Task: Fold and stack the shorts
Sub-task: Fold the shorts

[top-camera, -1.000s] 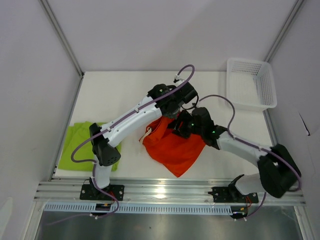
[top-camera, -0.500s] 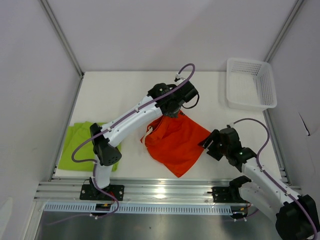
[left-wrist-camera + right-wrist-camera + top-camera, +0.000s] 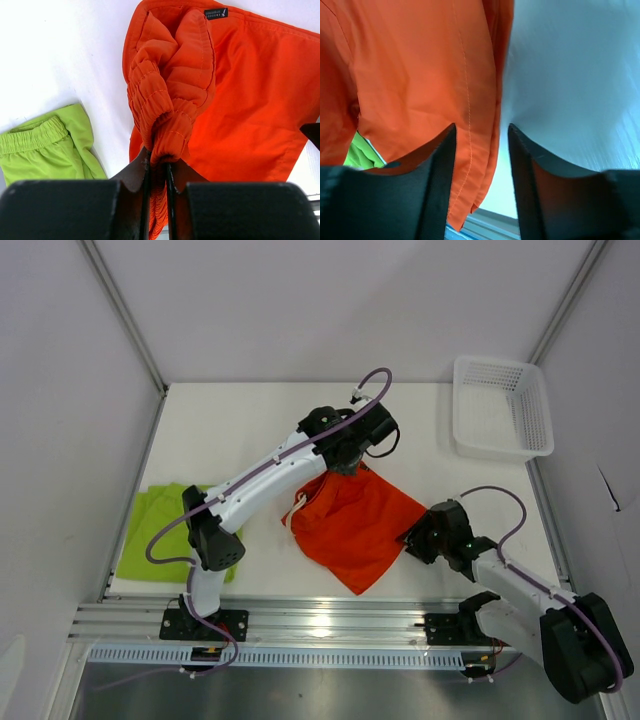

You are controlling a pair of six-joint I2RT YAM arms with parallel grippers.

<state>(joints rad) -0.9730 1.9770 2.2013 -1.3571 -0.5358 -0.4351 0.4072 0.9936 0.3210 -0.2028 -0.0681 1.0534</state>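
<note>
While left hand point(image 3: 157, 167) pinches orange shorts point(image 3: 350, 525), right hand point(image 3: 481, 129) spread; white table point(image 3: 240, 430), grey walls point(image 3: 330, 300).

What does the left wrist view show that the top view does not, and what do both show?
Only the left wrist view: the left gripper shut on the gathered waistband of the orange shorts, and a small black label. Only the top view: the white basket, and the left arm and right arm down to their bases. Both: the orange shorts and the green shorts.
</note>
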